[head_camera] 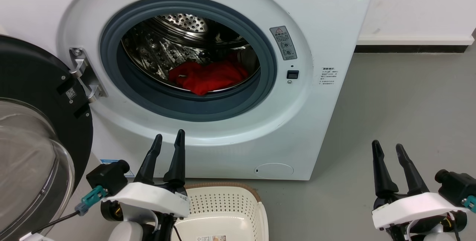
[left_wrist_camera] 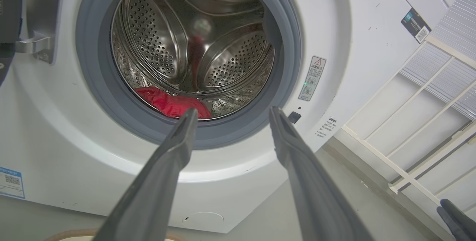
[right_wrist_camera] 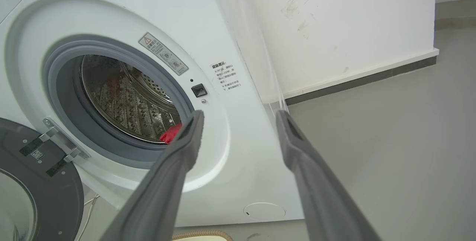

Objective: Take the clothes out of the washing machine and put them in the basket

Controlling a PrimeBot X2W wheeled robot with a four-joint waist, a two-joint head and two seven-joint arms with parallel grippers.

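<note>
- Left gripper (head_camera: 170, 134), lower left of the head view: two dark fingers spread apart with nothing between them, tips pointing up at the white panel under the porthole.
- Right gripper (head_camera: 386, 144), lower right: fingers parted as well, holding nothing, over grey floor (head_camera: 409, 103) and well apart from the machine.
- Cream basket (head_camera: 223, 203) sits at bottom centre, just beside the left gripper, close in front of the washing machine (head_camera: 327, 29).
- Red clothes (head_camera: 208, 77) lie bunched at the bottom of the steel drum (head_camera: 163, 47), centre-right of the opening, behind the grey rubber ring (head_camera: 269, 66).
- Black-framed glass door (head_camera: 37, 84) stands swung wide open at the left edge, hanging on its metal hinge (head_camera: 83, 73).
</note>
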